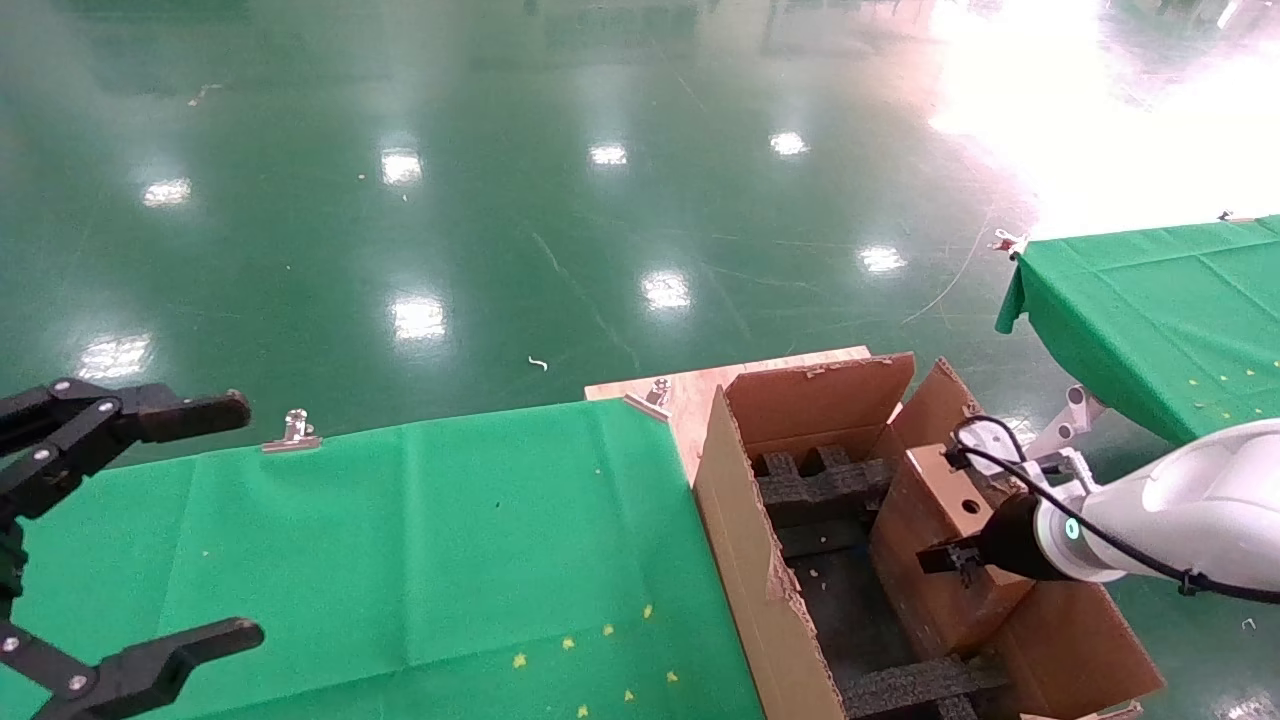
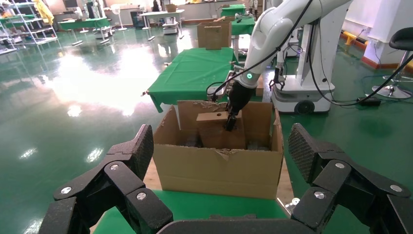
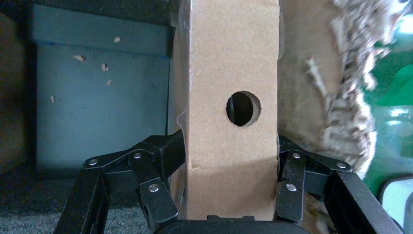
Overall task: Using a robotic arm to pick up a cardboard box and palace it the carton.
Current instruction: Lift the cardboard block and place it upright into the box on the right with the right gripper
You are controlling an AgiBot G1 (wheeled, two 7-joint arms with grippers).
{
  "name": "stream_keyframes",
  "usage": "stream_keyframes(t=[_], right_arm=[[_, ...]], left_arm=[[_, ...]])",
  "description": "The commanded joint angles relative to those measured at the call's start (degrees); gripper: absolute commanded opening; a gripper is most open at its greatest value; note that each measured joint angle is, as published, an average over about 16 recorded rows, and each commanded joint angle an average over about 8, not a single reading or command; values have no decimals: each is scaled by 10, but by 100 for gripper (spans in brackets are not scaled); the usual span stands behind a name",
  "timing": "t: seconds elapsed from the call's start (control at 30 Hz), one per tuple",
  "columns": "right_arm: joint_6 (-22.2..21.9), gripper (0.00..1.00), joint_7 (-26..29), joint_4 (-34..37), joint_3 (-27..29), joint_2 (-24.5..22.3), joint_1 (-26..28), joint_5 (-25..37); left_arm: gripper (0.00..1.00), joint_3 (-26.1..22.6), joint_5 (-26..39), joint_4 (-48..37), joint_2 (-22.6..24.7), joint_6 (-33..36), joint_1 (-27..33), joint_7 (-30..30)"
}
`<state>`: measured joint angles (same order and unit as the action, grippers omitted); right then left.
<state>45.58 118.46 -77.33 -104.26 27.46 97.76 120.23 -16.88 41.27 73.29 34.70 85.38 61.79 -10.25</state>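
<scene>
I have the right gripper (image 1: 945, 560) down inside the carton (image 1: 745, 540), at the end of the white robotic arm (image 1: 1180, 515) that reaches in from the right of the head view. Its black fingers (image 3: 160, 161) are clamped on the two broad sides of the cardboard box (image 1: 940, 540), one on each side, touching the cardboard. From the right wrist view I see the box's (image 3: 229, 97) face with the round hole (image 3: 242, 108) turned toward the camera. In the head view the box sits tilted against the right-hand side of the carton, its lower part below the rim, next to the black foam dividers (image 1: 825, 485). I cannot tell whether its bottom edge touches the carton floor. From the left wrist view the box (image 2: 219, 129) stands upright above the carton's (image 2: 219, 165) front wall with the arm (image 2: 272, 29) over it. My left gripper (image 1: 130, 530) hangs over the left end of the green-covered tabletop (image 1: 430, 560), well apart from the carton, fingers (image 2: 126, 161) spread wide and holding nothing.
</scene>
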Motion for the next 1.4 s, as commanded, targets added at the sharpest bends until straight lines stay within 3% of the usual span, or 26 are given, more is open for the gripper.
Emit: stream_keyframes(t=[0.03, 0.53, 1.0, 1.27, 1.4], right_arm=[[-4, 0, 4, 1, -2, 0, -6, -1], [-35, 0, 9, 33, -13, 17, -47, -14], [-53, 2, -36, 81, -20, 40, -67, -55], [-56, 100, -53, 90, -20, 43, -71, -73], [-56, 100, -53, 90, -20, 43, -71, -75]], left_arm=[[100, 0, 0, 0, 0, 0, 0, 0], [100, -1, 0, 0, 0, 0, 0, 0], [100, -1, -1, 0, 0, 0, 0, 0], [100, -1, -1, 0, 0, -1, 0, 1], [100, -1, -1, 0, 0, -1, 0, 1]])
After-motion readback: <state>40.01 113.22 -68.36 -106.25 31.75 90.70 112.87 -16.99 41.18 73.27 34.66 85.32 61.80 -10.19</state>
